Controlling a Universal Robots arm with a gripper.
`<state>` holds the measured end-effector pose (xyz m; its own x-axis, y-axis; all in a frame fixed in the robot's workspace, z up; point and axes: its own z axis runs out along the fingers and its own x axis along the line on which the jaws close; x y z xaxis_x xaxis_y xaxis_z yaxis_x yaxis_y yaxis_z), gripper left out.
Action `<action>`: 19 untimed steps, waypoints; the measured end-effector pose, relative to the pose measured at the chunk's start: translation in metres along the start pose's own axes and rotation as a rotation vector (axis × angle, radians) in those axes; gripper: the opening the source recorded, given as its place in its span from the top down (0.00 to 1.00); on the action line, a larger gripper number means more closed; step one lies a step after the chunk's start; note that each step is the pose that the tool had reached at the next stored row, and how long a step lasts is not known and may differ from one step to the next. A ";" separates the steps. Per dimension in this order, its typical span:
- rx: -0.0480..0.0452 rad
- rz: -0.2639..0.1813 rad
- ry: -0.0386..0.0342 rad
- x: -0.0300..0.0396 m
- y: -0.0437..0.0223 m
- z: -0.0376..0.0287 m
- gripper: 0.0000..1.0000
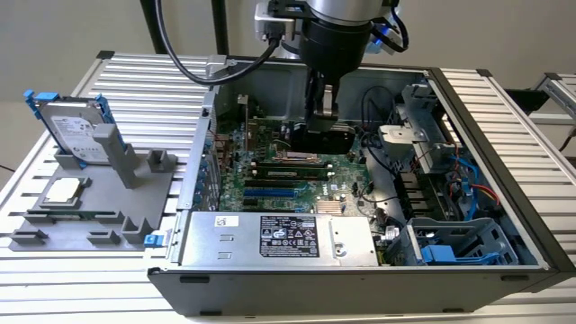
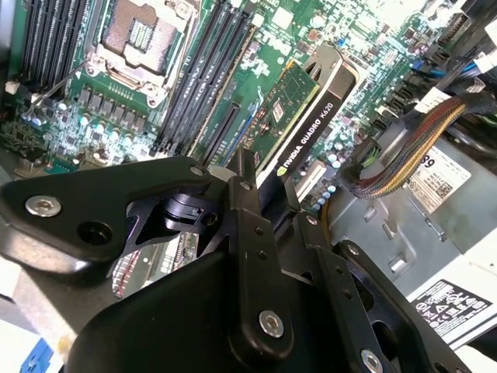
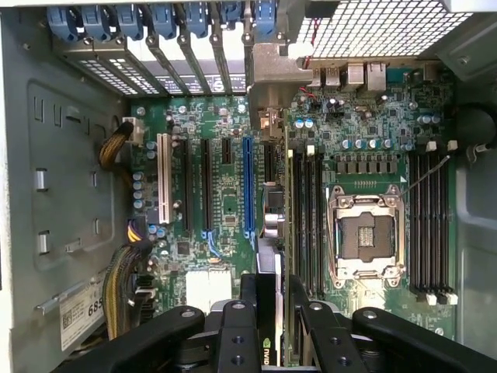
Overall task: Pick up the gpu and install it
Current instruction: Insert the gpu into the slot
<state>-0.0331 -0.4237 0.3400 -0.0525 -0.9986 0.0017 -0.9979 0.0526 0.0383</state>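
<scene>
Exterior view: tool (image 1: 322, 128) grips gpu (image 1: 322, 140) on edge above motherboard (image 1: 297, 179); long axis toward the case's rear wall.

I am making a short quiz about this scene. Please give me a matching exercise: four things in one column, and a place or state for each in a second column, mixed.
Things:
1. gpu
2. hard drive
3. processor chip
4. processor socket

Places or states:
A. flat on the grey holder outside the case
B. held by the gripper over the motherboard
C. open and empty
D. standing upright on the grey holder

Pairs: 1-B, 2-D, 3-A, 4-C
</scene>
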 end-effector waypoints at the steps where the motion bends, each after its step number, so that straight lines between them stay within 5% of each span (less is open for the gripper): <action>1: 0.0001 0.000 -0.0001 0.0000 0.0000 0.0002 1.00; 10: 0.0002 0.000 -0.0005 0.0001 0.0000 0.0015 1.00; 19: 0.0001 0.000 -0.0002 0.0004 0.0037 0.0136 1.00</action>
<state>-0.0373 -0.4239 0.3265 -0.0526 -0.9986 0.0014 -0.9979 0.0527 0.0382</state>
